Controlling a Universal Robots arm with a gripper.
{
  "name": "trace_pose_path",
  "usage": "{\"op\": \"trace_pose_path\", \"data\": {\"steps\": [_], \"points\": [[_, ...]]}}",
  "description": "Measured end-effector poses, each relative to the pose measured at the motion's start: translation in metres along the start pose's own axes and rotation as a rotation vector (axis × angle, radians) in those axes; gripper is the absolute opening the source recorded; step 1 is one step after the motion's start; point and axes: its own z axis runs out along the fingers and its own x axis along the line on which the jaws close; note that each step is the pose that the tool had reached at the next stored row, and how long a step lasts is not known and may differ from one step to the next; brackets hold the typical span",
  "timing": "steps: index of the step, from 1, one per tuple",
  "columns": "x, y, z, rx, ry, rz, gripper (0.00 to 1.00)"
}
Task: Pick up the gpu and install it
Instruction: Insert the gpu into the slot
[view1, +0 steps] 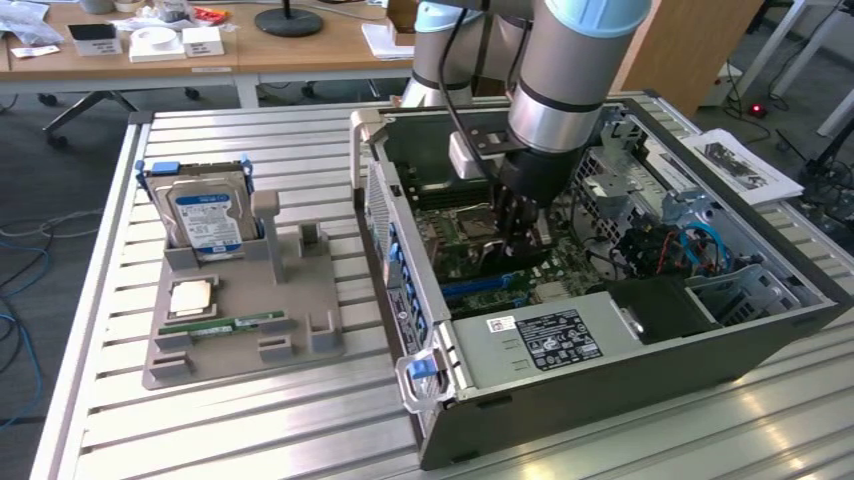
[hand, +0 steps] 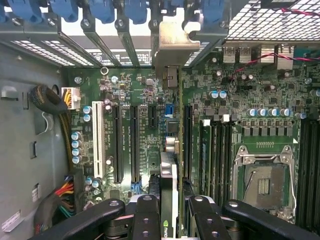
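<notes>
A slatted aluminium table carries an open computer case lying on its side and, toward the exterior view's left, a grey fixture tray. A hard drive with a blue label stands in the tray, with a processor chip and a memory stick lying flat in front of it. Wooden desks with small boxes stand behind, and a printed sheet lies by the case on the exterior view's right. A black-and-white label sits on the power supply, its text too small to read. The arm reaches straight down into the case. Its gripper is drawn narrow, fingers clamped on either face of the gpu, whose edge reads "NVIDIA". The card stands on edge over the motherboard, in line with the expansion slots, its silver end bracket against the case's rear openings; whether it is seated cannot be told.
</notes>
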Motion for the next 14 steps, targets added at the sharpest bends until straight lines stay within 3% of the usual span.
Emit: {"op": "trace_pose_path", "data": {"steps": [14], "points": [[-0.0009,0.0040,0.0010,0.0001,-0.0003,0.000,0.27]]}}
